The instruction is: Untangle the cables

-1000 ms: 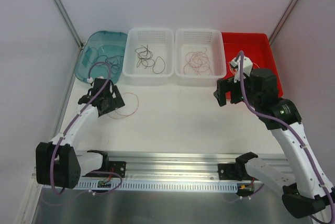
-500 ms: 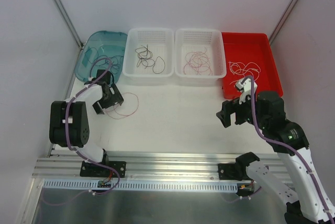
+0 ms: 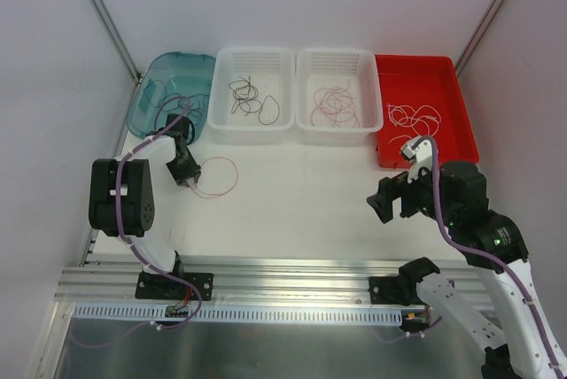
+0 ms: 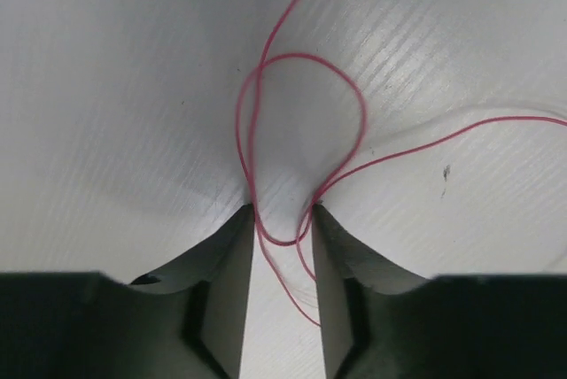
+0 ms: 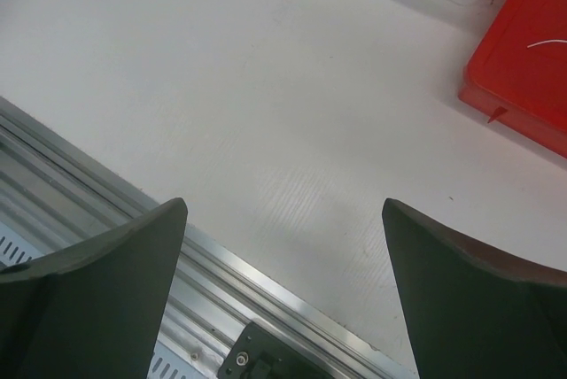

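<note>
The left gripper (image 4: 282, 212) was down on the white table (image 3: 301, 193), near the teal bin (image 3: 182, 65). Its 2 fingers were half closed, with a small gap between them. A red cable (image 4: 359, 109) ran through that gap in a loop (the fingers were not squeezing it). The rest of it lay on the table in a big loose ring beside the gripper.

The right gripper (image 5: 283, 220) was spread wide and held nothing. It hung over the table, near the red tray (image 3: 443, 78). White cables (image 3: 415, 116) lay in that tray. Pink cables (image 3: 335, 104) lay in 1 white basket (image 3: 339, 135), and dark cables (image 3: 252, 100) in the other white basket (image 3: 254, 134). More cables (image 3: 164, 96) lay in the teal bin.
</note>
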